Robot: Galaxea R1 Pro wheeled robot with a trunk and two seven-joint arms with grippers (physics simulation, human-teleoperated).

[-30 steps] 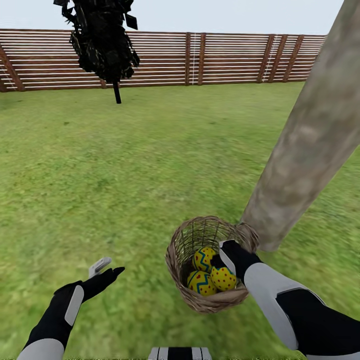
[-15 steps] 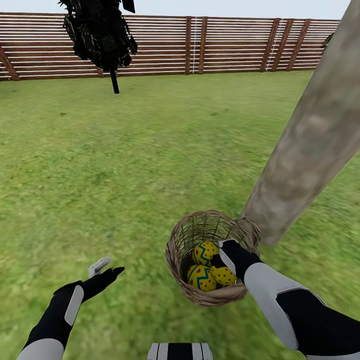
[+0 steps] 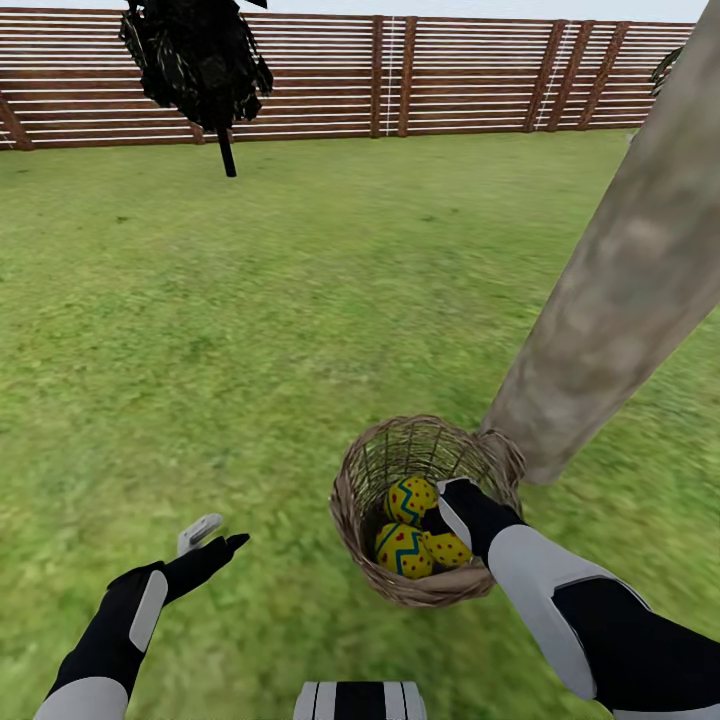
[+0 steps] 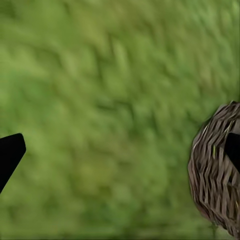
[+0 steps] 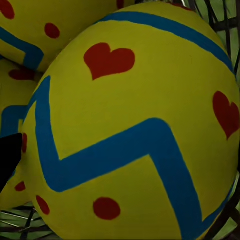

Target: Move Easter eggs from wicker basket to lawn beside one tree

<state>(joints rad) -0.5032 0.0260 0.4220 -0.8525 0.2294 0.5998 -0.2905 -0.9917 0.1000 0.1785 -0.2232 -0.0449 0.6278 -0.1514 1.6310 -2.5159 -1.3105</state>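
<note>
Here, by view:

Head view, wicker basket (image 3: 425,590): on the lawn (image 3: 250,320), near and right of centre, far rim touching the foot of the tree (image 3: 620,290).
Head view, eggs: 3 Easter eggs (image 3: 404,551) inside the basket, bunched together, 1 on the far side, 2 on the near side.
Head view, right gripper (image 3: 440,520): reaching over the near right rim into the basket, tips among the eggs; spread of the fingers impossible to tell, hidden by the black hand.
Head view, left gripper (image 3: 215,538): above bare grass, well left of the basket, fingers parted, nothing between them.
Head view, far side: brown slat fence (image 3: 400,90) across the back, dark thin-trunked tree (image 3: 200,60) at far left.
Left wrist view: blurred grass, woven basket wall (image 4: 215,180) at one edge, 1 black fingertip (image 4: 9,152) at the other.
Right wrist view: 1 egg (image 5: 135,130) very close, yellow with a blue zigzag, red hearts and dots; 2 more (image 5: 55,25) behind; basket twigs (image 5: 225,220) at the edges; black fingertip (image 5: 7,157) at one side.
</note>
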